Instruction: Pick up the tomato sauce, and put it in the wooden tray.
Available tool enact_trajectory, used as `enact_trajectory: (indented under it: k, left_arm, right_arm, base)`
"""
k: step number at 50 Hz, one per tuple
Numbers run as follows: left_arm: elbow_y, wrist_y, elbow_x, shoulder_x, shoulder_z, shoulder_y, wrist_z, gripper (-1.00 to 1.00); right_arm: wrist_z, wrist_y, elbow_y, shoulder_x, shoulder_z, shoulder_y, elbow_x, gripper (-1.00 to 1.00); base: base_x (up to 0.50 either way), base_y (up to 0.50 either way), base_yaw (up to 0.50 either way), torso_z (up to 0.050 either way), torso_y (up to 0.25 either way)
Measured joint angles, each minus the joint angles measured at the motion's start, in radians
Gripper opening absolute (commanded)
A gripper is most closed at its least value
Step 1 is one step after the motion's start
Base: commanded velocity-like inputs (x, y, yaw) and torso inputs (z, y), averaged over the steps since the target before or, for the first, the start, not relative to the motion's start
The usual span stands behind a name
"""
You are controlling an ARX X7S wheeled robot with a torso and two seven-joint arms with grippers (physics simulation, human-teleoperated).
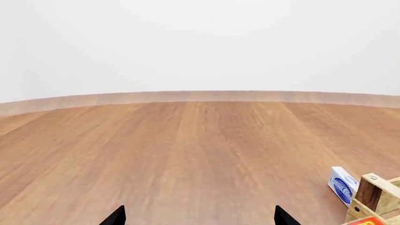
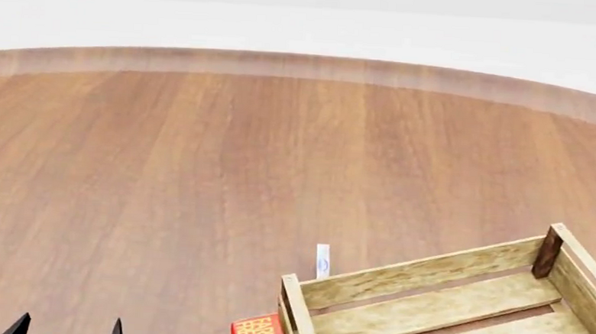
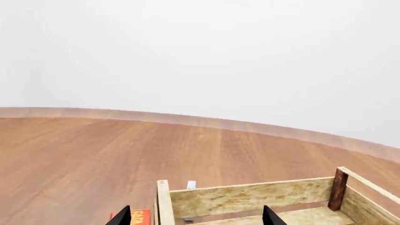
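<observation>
The tomato sauce can is out of view in every frame. The wooden tray (image 2: 415, 276) of pale slats with darker corner posts lies at the near right of the table. It also shows in the right wrist view (image 3: 250, 196), and one corner shows in the left wrist view (image 1: 375, 193). My left gripper (image 2: 67, 329) is open and empty at the near left, well apart from the tray; its tips show wide apart in its wrist view (image 1: 200, 218). My right gripper (image 3: 197, 218) is open and empty, above the tray's near-left corner. It is not in the head view.
A red-orange box (image 2: 259, 332) with yellow print stands against the tray's left end. A small white-and-blue box (image 2: 322, 260) stands just beyond the tray's far-left corner; it also shows in the left wrist view (image 1: 342, 185). The round wooden table (image 2: 226, 171) stretches far ahead.
</observation>
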Motion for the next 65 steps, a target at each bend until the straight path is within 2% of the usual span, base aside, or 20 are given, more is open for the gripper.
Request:
enact_trajectory:
  k: [15, 31, 65]
  left_arm:
    - [0.003, 0.001, -0.006, -0.007, 0.009, 0.001, -0.01, 1.0]
    - [0.002, 0.006, -0.014, -0.015, 0.017, 0.002, -0.018, 1.0]
    - [-0.009, 0.016, -0.026, -0.028, 0.034, -0.005, -0.033, 1.0]
  right_arm:
    - [0.024, -0.087, -0.053, 0.049, -0.045, -0.156, -0.067, 1.0]
    - [0.124, -0.271, -0.062, 0.059, -0.036, -0.326, -0.121, 1.0]
    - [0.242, -0.43, -0.001, 0.06, -0.047, -0.423, -0.19, 1.0]
  base:
    - [0.0, 0.0, 0.0, 0.0, 0.0]
    - [0.0, 0.0, 0.0, 0.0, 0.0]
    - [0.0, 0.0, 0.0, 0.0, 0.0]
